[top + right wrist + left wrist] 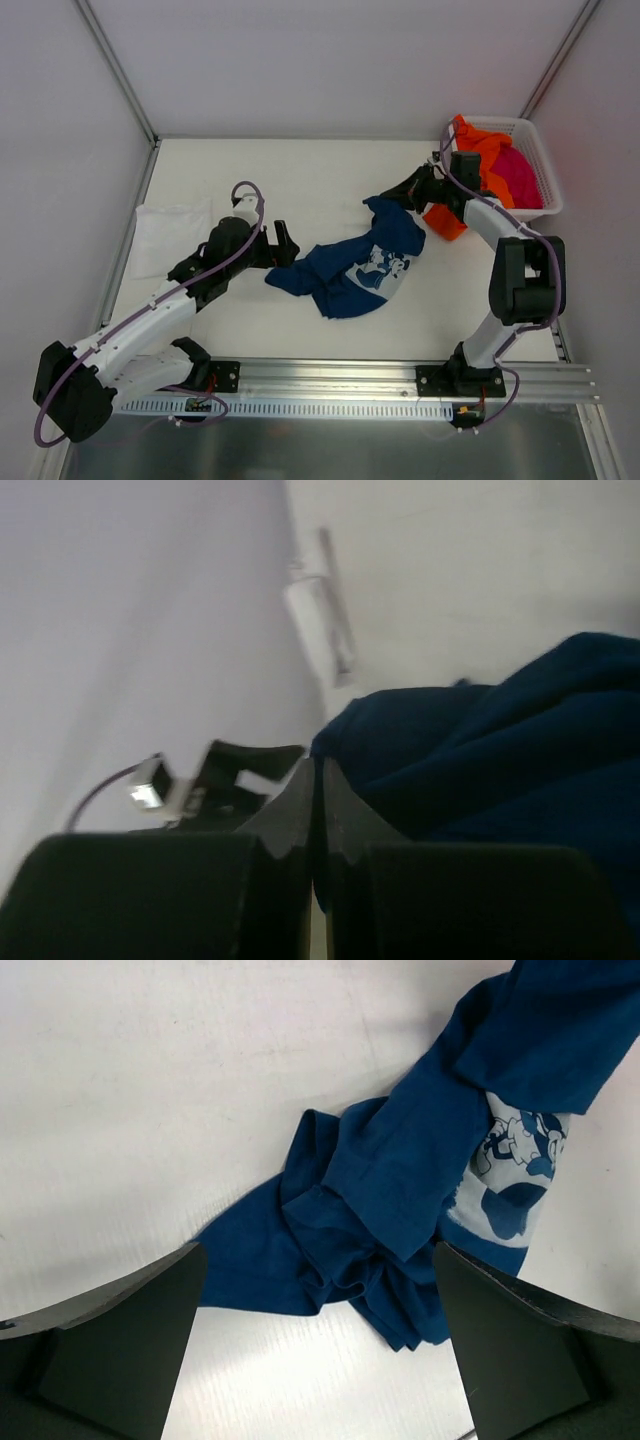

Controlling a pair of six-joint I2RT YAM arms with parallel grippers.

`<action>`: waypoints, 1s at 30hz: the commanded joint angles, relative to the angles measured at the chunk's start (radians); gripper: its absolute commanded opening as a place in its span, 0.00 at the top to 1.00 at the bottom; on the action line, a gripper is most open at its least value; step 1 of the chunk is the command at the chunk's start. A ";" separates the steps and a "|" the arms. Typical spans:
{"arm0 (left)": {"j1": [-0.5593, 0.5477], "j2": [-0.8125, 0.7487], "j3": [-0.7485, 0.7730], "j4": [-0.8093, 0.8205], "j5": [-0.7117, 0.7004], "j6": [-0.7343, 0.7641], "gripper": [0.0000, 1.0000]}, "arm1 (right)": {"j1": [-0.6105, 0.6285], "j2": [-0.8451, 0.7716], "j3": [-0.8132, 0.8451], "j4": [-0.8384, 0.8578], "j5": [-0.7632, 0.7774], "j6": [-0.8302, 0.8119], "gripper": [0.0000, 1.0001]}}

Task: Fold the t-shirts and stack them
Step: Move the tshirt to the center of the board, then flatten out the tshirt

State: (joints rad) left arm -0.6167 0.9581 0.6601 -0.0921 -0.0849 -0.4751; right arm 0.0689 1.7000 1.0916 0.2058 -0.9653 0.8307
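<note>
Navy shirt: your navy shirt (352, 265) lies crumpled in the middle of the table (300, 170), between the two arms. Its pale chest print (385, 268) faces up on the right half.
Shirt's shape: you see it bunched and twisted, with folds piled at the lower left and one end running up toward the far right.
Left gripper: your left gripper (285, 243) sits at the shirt's left end, well above the table. Its fingers (130, 1330) are spread wide, and in the wrist view the bunched navy cloth lies on the table between them. Neither finger touches the cloth.
Right gripper: your right gripper (318, 770) is at the shirt's upper right end. Its fingers are pressed together with only a thin seam showing, and the navy cloth's edge meets their tips, so it looks pinched there. That view is dim and blurred.
White shirt: you have a white shirt (170, 235) lying flat and folded at the table's left edge, well apart from the navy one and just beyond the left arm.
Basket: the white basket (540, 150) stands in the far right corner.
Orange shirt: it (478, 150) hangs over the basket's left rim, and a part reaches the table beside the right arm.
Magenta shirt: it (520, 178) lies inside the basket, against the orange one.
</note>
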 commanded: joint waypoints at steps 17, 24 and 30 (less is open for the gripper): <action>-0.008 0.321 0.145 0.393 0.504 0.009 0.01 | 0.147 -0.322 0.182 -0.977 1.364 -0.901 0.32; 0.015 0.474 0.223 0.465 0.559 -0.006 0.01 | 0.186 -0.473 0.051 -0.775 1.031 -0.854 0.00; 0.035 0.646 0.220 0.604 0.672 -0.105 0.01 | 0.270 -0.376 0.028 -0.717 1.036 -0.817 0.00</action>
State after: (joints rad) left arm -0.5911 1.5684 0.8837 0.3965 0.4992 -0.5182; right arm 0.3050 1.2793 1.1366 -0.5804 0.1024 -0.0193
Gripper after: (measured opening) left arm 0.990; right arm 0.993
